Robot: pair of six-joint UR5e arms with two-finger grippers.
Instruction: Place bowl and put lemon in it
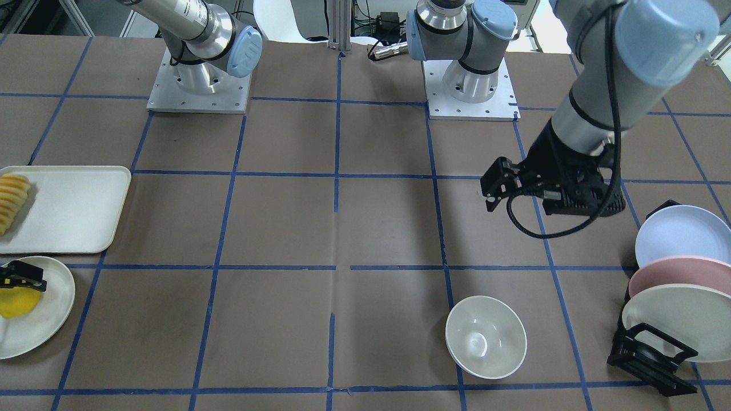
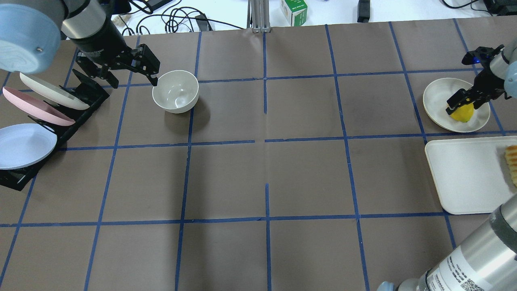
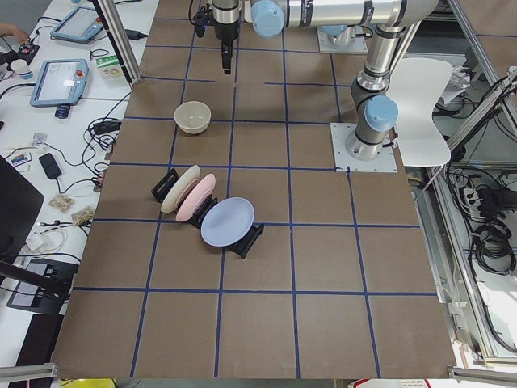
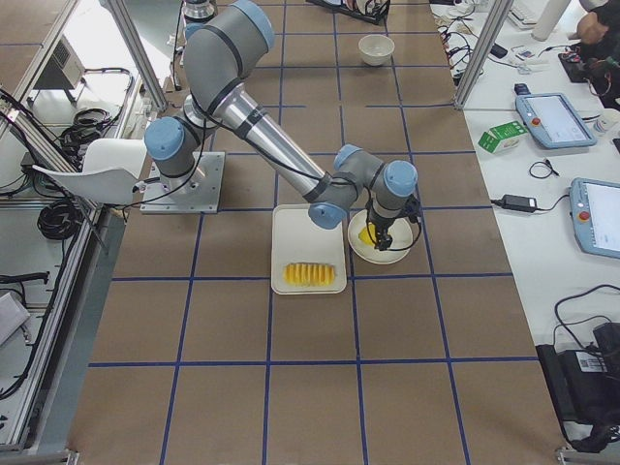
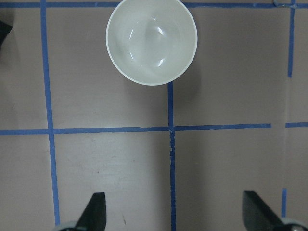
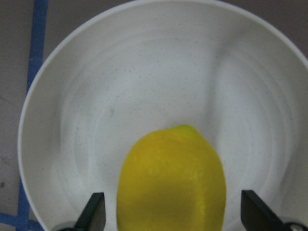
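Note:
The off-white bowl [image 1: 485,337] stands upright and empty on the table; it also shows in the overhead view [image 2: 175,91] and at the top of the left wrist view [image 5: 151,41]. My left gripper [image 2: 150,68] is open and empty, raised beside the bowl, apart from it. The yellow lemon [image 6: 171,183] lies on a flat off-white plate [image 6: 144,72], as the overhead view [image 2: 463,114] also shows. My right gripper [image 6: 174,214] is open with a finger on each side of the lemon, small gaps showing.
A black rack [image 2: 87,93] holds three pastel plates [image 2: 26,143] left of the bowl. A white tray [image 2: 464,178] with ridged yellow-orange sliced food [image 2: 512,163] lies beside the lemon's plate [image 2: 438,97]. Blue tape lines grid the brown table.

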